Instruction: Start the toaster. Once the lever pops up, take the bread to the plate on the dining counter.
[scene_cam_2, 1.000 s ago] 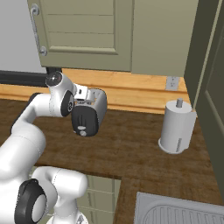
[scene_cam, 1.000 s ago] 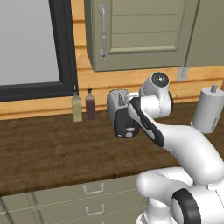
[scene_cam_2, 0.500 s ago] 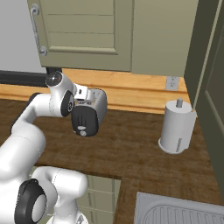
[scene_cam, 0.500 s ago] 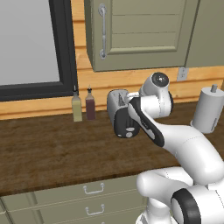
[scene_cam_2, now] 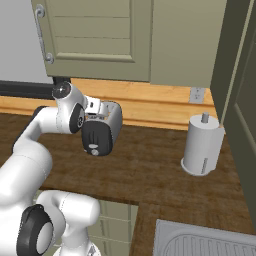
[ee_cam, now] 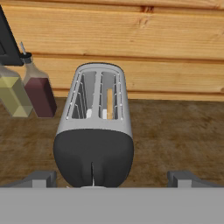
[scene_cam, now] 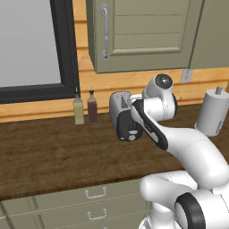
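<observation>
The silver-grey toaster [ee_cam: 94, 131] stands on the wood counter by the back wall, its black end panel [ee_cam: 93, 159] facing me. The bread [ee_cam: 109, 104] stands on edge in its right slot as a thin tan strip, low inside. My gripper [ee_cam: 113, 179] is open, its two fingertips [ee_cam: 41, 178] wide apart on either side of the black end, touching nothing. In the base views the toaster [scene_cam: 120, 103] [scene_cam_2: 114, 120] sits partly behind my arm, its black panel with the round knob [scene_cam_2: 93, 146] showing. The plate and the dining counter are out of view.
Two bottles [scene_cam: 85, 107] [ee_cam: 26, 89] stand just left of the toaster. A white paper-towel roll [scene_cam_2: 201, 146] [scene_cam: 214, 112] is at the right. A wall cabinet [scene_cam: 138, 36] hangs above, a window [scene_cam: 31, 44] is at the left, and a sink [scene_cam_2: 210, 245] lies lower right.
</observation>
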